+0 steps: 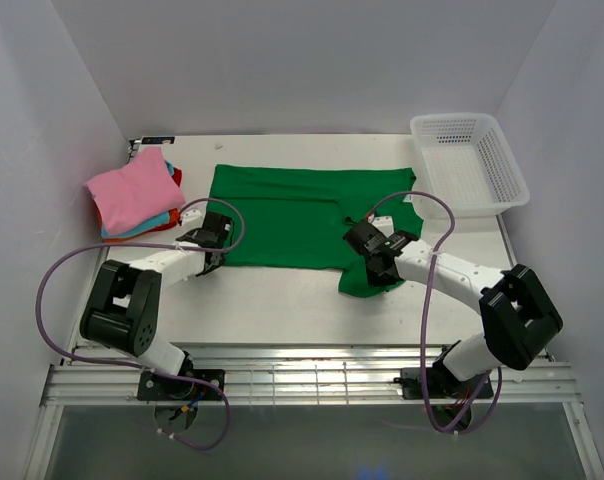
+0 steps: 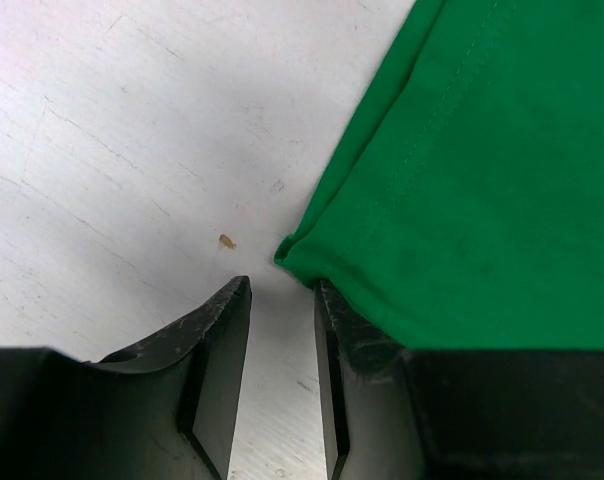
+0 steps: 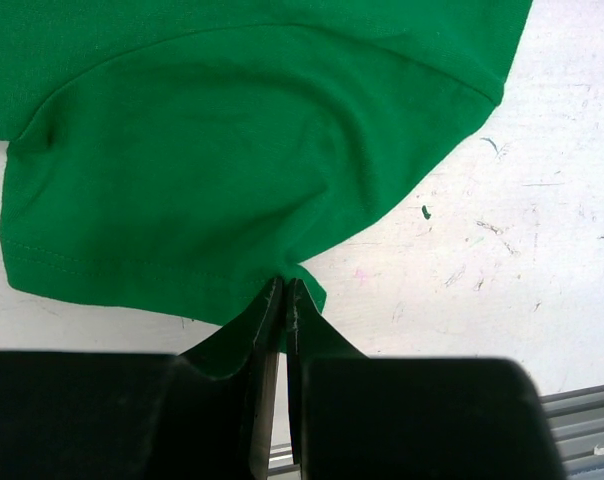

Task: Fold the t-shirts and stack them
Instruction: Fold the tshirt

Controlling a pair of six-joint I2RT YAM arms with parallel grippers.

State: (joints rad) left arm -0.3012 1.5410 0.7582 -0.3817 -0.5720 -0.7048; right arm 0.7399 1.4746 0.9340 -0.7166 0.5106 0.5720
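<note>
Handling: soft bright green cloth t-shirt (image 1: 282, 215), limp; you take its edges.
Right gripper (image 3: 285, 283): pinching near right edge.
Left gripper (image 2: 282, 284): jaws apart, empty.

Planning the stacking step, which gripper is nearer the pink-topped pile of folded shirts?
Left. The left gripper sits near the pile; the right gripper is across the green shirt, pinching it.

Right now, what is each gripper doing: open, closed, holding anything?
Left gripper: open, holding nothing.
Right gripper: closed on the green shirt.
</note>
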